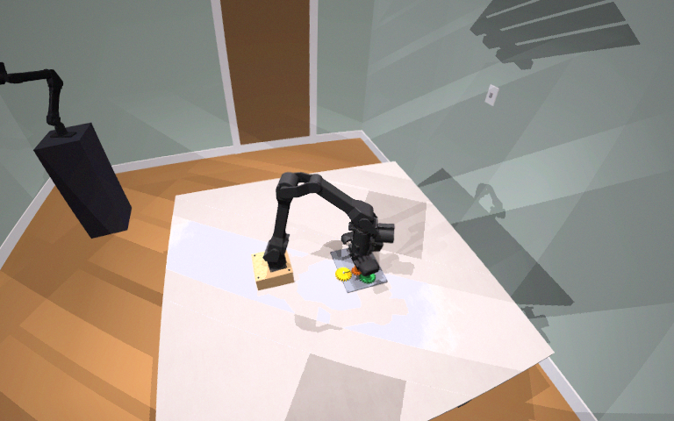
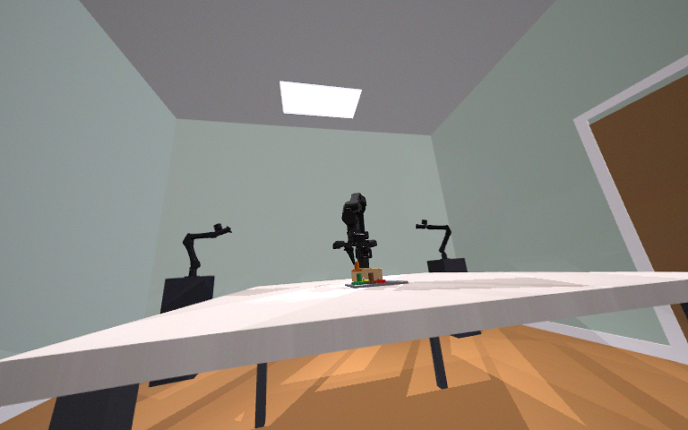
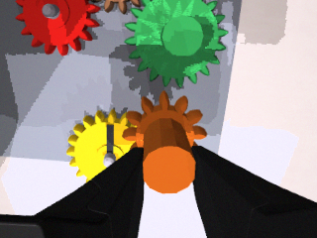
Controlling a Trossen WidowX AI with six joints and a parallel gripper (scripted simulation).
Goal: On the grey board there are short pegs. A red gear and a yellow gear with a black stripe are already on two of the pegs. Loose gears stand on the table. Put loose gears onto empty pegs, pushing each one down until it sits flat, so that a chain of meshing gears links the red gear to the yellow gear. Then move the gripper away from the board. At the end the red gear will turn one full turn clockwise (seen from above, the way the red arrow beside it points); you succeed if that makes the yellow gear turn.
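From the top, the grey board [image 1: 350, 288] lies inward from the desk's [image 1: 238, 347] right edge, the yellow gear [image 1: 342, 274] [image 3: 91, 149] on it. From the exterior, the orange gear [image 2: 356, 270] [image 3: 164, 119] is raised above the desk [image 2: 202, 324], beyond its near edge. At the wrist, the claw [image 3: 166, 157] grips the orange gear's handle, its toothed part below the fingertips.

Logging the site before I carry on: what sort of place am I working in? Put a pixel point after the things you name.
Probably a robot lab or test room: a black arm [image 1: 282, 218] [image 2: 353, 215] on a white table [image 1: 223, 347] [image 2: 304, 319], more arms on dark pedestals, and a gear board [image 1: 350, 288] [image 3: 198, 109] in front.
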